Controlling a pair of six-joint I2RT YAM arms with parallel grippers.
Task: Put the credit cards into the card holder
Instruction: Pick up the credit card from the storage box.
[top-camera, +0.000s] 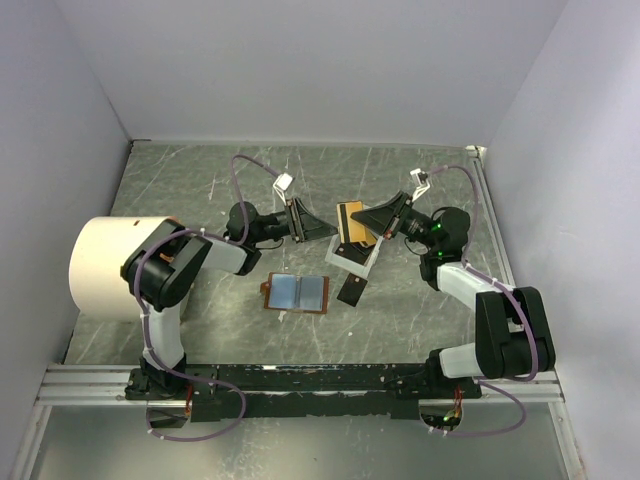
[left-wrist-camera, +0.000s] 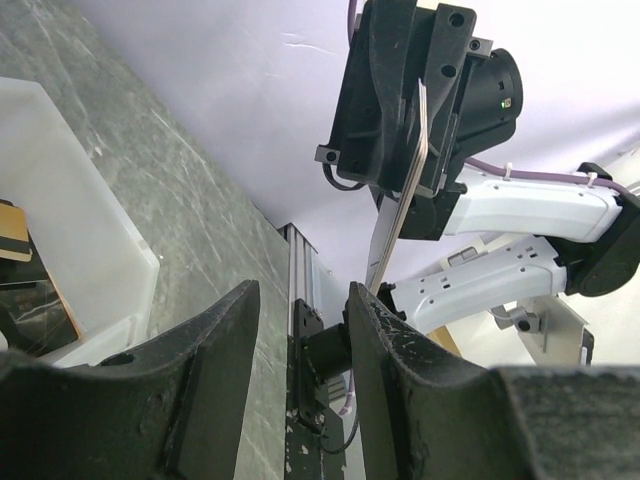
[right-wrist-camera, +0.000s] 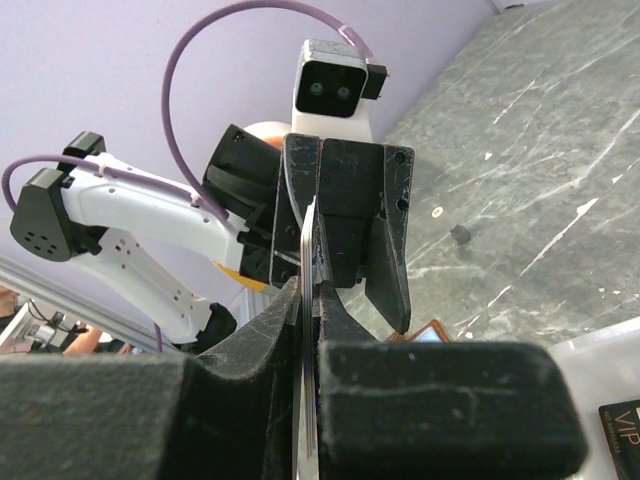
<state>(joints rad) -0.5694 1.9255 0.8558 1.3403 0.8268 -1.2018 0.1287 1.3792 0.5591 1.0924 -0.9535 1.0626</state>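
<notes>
Right gripper (right-wrist-camera: 308, 290) pinches one card (left-wrist-camera: 398, 225) edge-on; the card's long axis runs across the line to the left gripper (left-wrist-camera: 302, 295), whose jaws stand spread and empty. In the left wrist view the card's free end sits just beside the finger at 3 o'clock of the gap. Wallet (top-camera: 297, 292) lies open on the table, at 6 o'clock from the left gripper, the nearer arm; only the overhead view shows it whole; all three views show the pinch.

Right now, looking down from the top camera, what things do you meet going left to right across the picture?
big cream cylinder → open brown leather wallet with blue lining → small dark flat card
</notes>
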